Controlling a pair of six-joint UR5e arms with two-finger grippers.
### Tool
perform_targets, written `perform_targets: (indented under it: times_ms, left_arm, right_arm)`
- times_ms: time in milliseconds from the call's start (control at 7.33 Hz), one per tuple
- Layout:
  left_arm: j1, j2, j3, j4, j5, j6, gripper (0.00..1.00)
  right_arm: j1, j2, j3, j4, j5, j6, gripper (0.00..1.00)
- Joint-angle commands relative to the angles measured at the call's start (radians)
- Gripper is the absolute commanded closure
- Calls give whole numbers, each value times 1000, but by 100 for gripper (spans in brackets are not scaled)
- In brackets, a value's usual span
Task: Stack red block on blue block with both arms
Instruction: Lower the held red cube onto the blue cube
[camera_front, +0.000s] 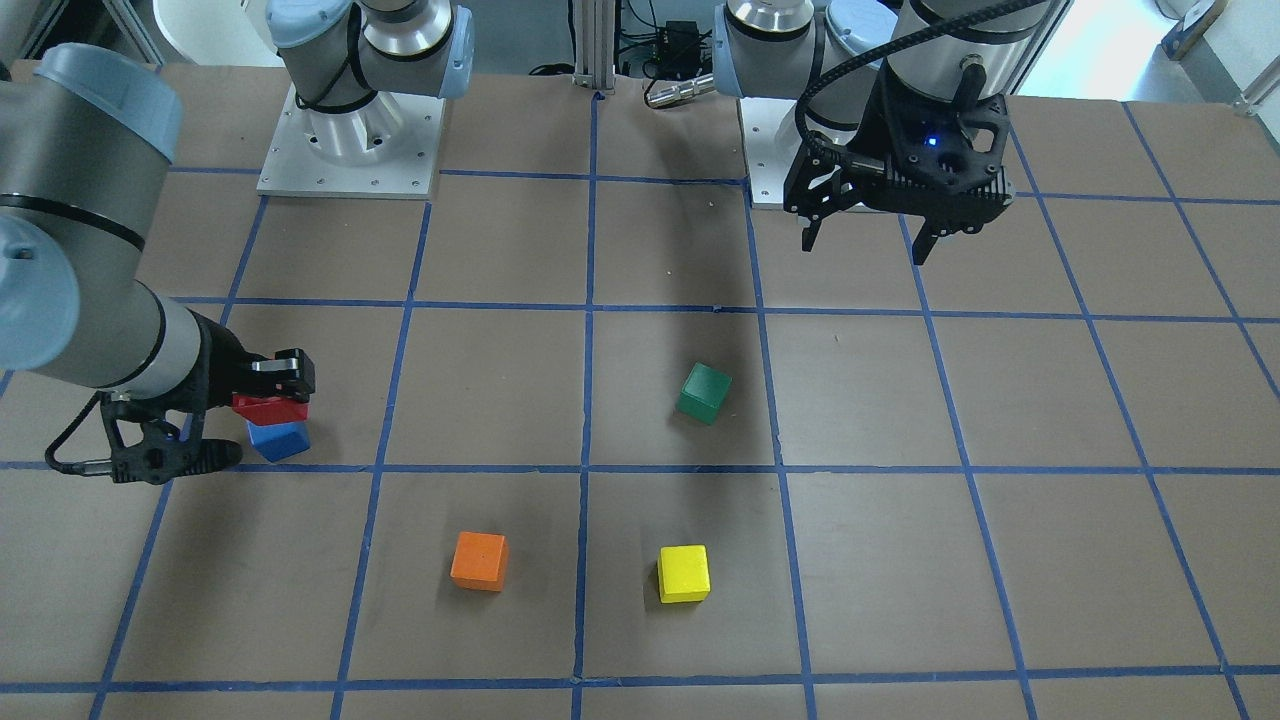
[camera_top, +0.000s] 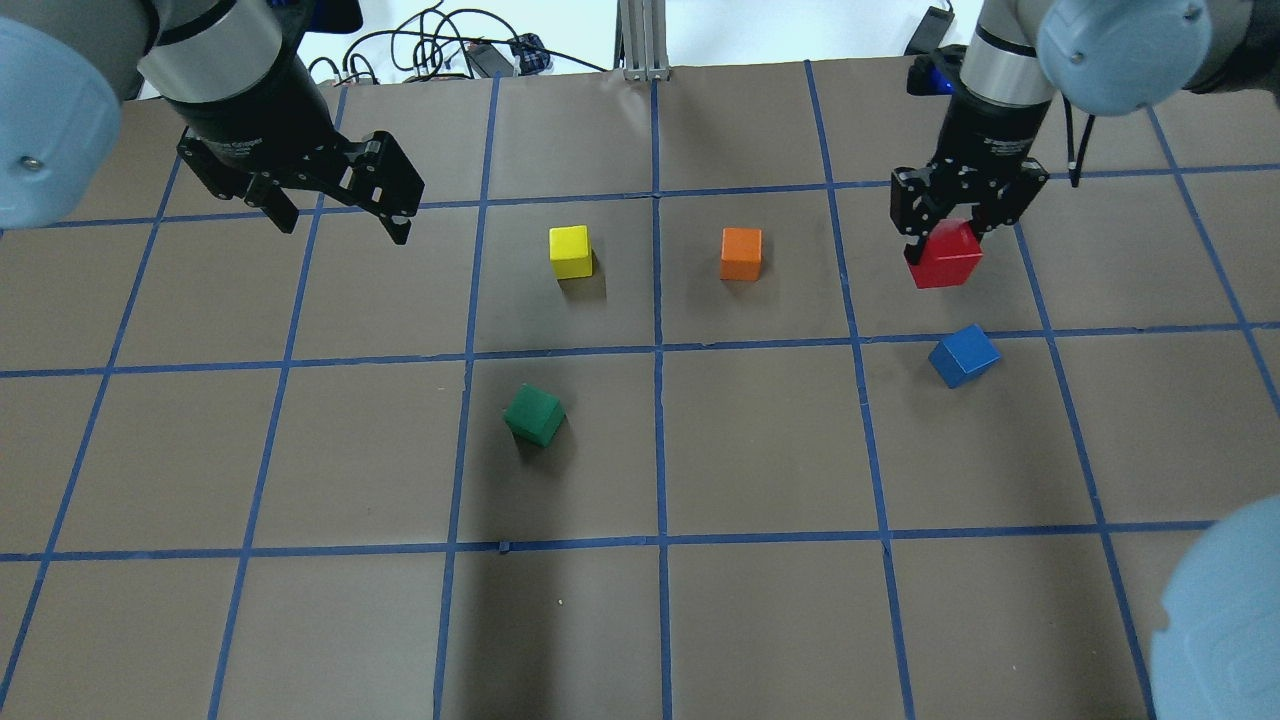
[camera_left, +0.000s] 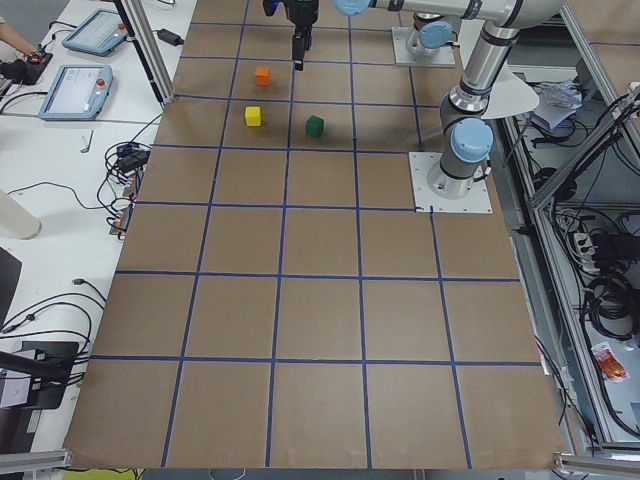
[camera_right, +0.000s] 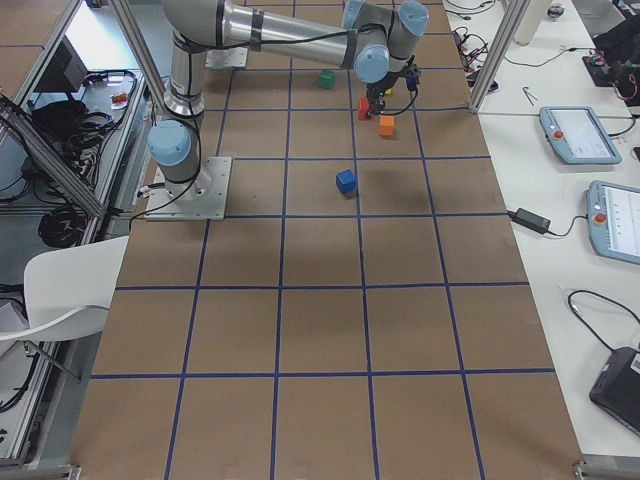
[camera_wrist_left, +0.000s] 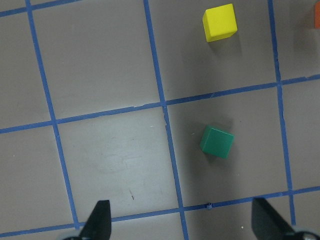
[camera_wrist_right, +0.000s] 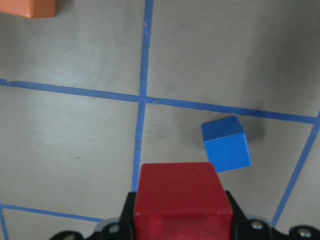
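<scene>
While our right gripper (camera_top: 948, 238) clamps the red block (camera_top: 945, 262) up in the air, we see the blue block (camera_top: 964, 355) lying on the table (camera_top: 760, 450) below (a little off to one side), and our left gripper (camera_top: 344, 230) hangs wide open.

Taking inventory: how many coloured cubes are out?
5: red block lifted in the right end effector; blue block on the table close by; orange cube and yellow cube side by side farther out; green cube alone, nearer the robot. None seems hidden.
</scene>
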Motion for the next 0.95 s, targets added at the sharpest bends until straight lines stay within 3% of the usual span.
perform_targets:
  times_ms: [0, 545, 818]
  left_arm:
    - [0, 0, 0, 1, 0, 0, 0]
    - [-1, 0, -2, 1, 0, 0, 0]
    - [-1, 0, -2, 1, 0, -2, 0]
  right_arm:
    - [-53, -17, 107, -145, -27, -202, 100]
    - [-67, -36, 290, -392, -96, -325, 100]
    - [-67, -31, 304, -420, -91, -319, 100]
